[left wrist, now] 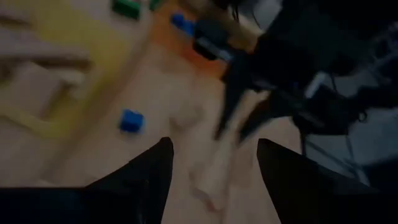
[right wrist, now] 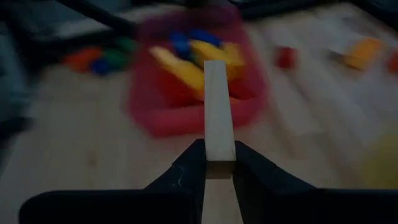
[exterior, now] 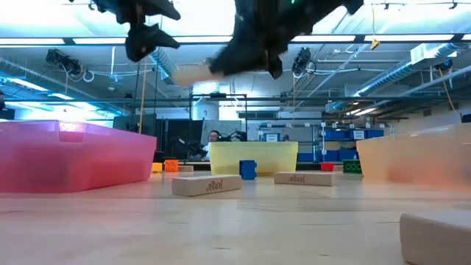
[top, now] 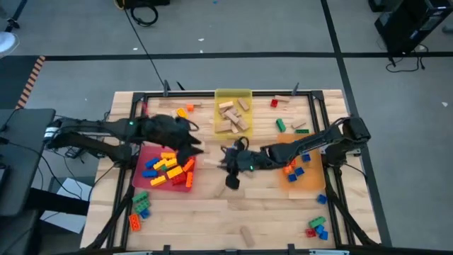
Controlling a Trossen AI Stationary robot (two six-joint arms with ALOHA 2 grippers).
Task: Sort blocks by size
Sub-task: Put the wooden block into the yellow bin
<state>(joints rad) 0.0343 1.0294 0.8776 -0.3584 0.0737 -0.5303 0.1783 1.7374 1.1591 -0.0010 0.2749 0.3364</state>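
The right gripper (right wrist: 217,163) clamps its jaws on one end of a tan wooden block (right wrist: 217,109), carrying it above the tabletop (top: 212,212) between the red tray (top: 141,154) and yellow tray (top: 221,94), likely for sorting. The left gripper (left wrist: 214,162) hovers nearby, jaws apart and empty.

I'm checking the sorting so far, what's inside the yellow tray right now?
The yellow tray holds several tan wooden blocks lying loosely across each other. No studded bricks show among them; anything beneath the pile is covered.

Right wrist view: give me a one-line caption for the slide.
Right end effector shut on a tan wooden block, pointing toward the red tray of mixed bricks.
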